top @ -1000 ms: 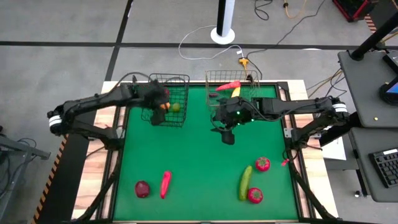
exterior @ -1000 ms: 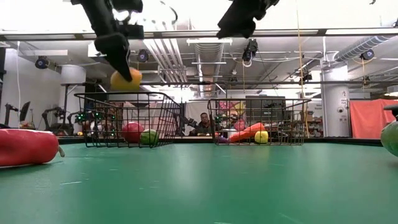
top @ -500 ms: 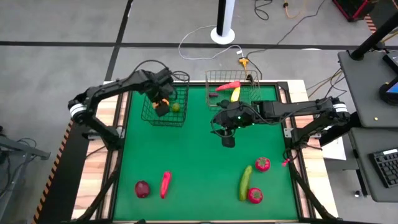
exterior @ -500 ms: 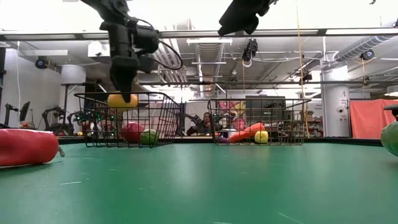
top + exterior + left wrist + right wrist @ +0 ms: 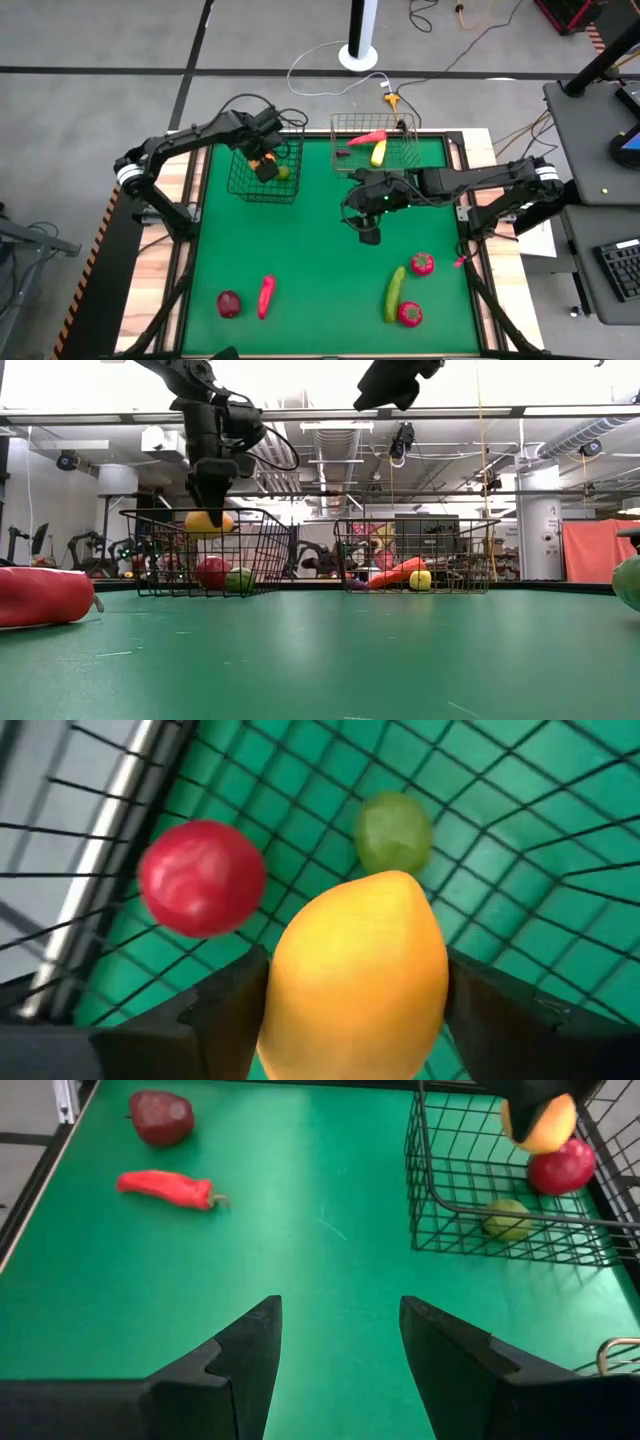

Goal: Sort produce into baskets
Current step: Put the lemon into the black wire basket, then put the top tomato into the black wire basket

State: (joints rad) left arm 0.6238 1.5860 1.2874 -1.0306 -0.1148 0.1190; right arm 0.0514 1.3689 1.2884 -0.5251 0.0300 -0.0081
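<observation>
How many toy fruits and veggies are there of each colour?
Red: 6 (ball, chili, pepper, apple, two tomatoes)
Yellow: 2 (lemon, long yellow one)
Green: 2 (lime, cucumber)
Purple: 1 (small one in right basket)
Total: 11 in view

Robotics lab / industrial workspace. Low view showed exposed ceiling ducts (image 5: 340, 445), pipes, strip lighting, concrete column (image 5: 533, 520), orange curtain (image 5: 600, 550) at far right, other robot rigs (image 5: 95, 555) behind table. High view showed grey concrete floor (image 5: 100, 110) with dark seams, loose cables (image 5: 470, 25), white pole base (image 5: 358, 55), side desk with keyboard (image 5: 620, 270). Green-topped table (image 5: 320, 270) on wood-and-metal frame.
</observation>
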